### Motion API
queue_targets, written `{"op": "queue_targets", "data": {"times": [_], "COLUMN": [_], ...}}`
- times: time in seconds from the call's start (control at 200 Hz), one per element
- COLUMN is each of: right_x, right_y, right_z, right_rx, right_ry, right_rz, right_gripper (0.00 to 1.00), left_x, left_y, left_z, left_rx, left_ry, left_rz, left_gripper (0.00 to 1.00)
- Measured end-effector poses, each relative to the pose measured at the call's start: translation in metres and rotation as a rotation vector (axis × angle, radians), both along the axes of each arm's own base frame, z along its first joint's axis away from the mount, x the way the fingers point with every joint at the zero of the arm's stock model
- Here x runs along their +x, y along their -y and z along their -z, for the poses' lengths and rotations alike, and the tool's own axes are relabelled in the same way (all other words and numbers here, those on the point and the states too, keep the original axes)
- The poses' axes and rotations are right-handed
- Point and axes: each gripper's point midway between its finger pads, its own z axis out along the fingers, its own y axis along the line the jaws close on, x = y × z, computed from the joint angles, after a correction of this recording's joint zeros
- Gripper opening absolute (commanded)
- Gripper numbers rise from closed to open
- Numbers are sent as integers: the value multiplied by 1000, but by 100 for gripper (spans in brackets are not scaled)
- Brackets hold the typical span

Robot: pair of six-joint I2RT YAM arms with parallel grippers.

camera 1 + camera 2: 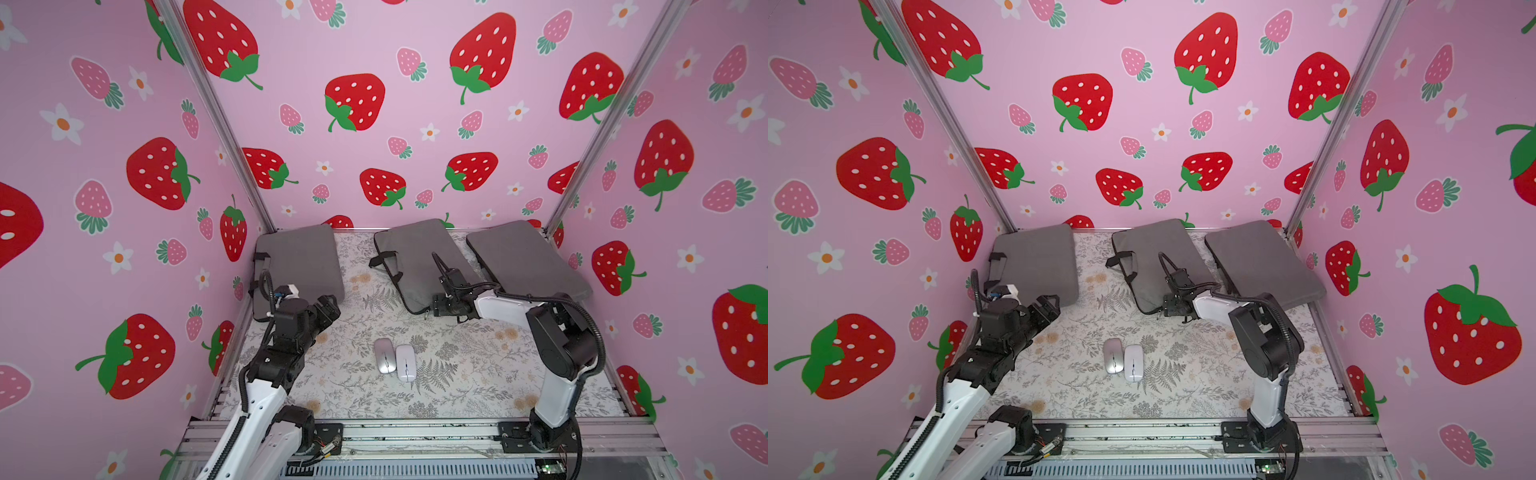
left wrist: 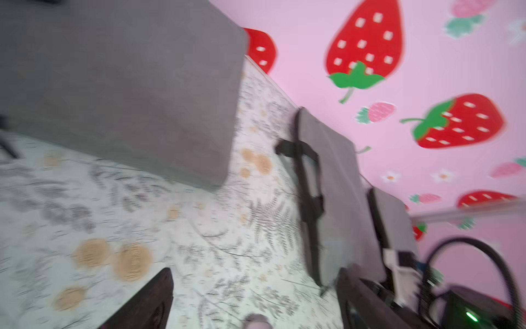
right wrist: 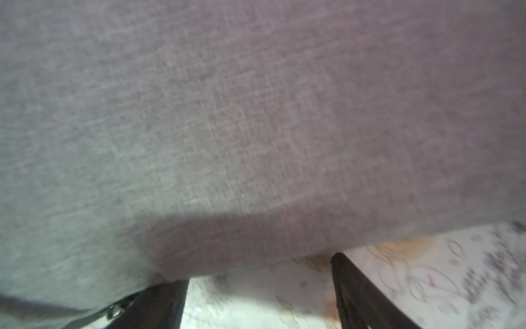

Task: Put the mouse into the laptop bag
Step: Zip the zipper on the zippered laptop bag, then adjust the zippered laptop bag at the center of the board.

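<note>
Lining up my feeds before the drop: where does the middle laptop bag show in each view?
Both top views: the middle laptop bag lies at the back centre.
Left wrist: the bag is edge-on beyond the nearest bag, with its black handle toward the camera.
Right wrist: the bag fills most of the picture, just past the right claw.
Shared landmark: the floral table cover, which is in every view.

cloth (image 1: pixel 478 386): floral fern print | walls (image 1: pixel 415 25): pink, strawberries | frame (image 1: pixel 415 432): aluminium rails

White arm links (image 1: pixel 505 305), black joints (image 1: pixel 561 345), ribbed cables (image 1: pixel 601 340)
</note>
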Motion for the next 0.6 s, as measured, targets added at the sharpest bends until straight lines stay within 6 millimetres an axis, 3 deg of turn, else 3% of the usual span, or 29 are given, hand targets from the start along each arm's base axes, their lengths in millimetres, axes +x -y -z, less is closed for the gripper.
{"op": "queue_targets", "data": {"times": [0.07, 0.165, 0.25, 0.325, 0.45, 0.6], "right_x": [-14, -32, -60, -83, -106, -119], "right_y": [9, 9, -3, -9, 1, 8], "right_z": [-14, -49, -80, -94, -94, -83], "right_rx": [-13, 9, 67, 116, 137, 124], "right_ry": [38, 132, 216, 256, 268, 255], "right_rz": [6, -3, -48, -85, -89, -85], "right_gripper": [85, 87, 89, 89, 89, 89], "left_x": [-3, 2, 12, 22, 33, 57], "left_y": [-24, -44, -51, -54, -56, -63], "left_z": [27, 64, 94, 120, 140, 138], "left_rx": [-25, -93, -172, -255, -318, -334], "left_ry": [-71, -188, -271, -323, -346, -306], "left_rz": [-74, -132, -136, -139, -147, -157], "left_gripper": [87, 80, 79, 80, 82, 82]}}
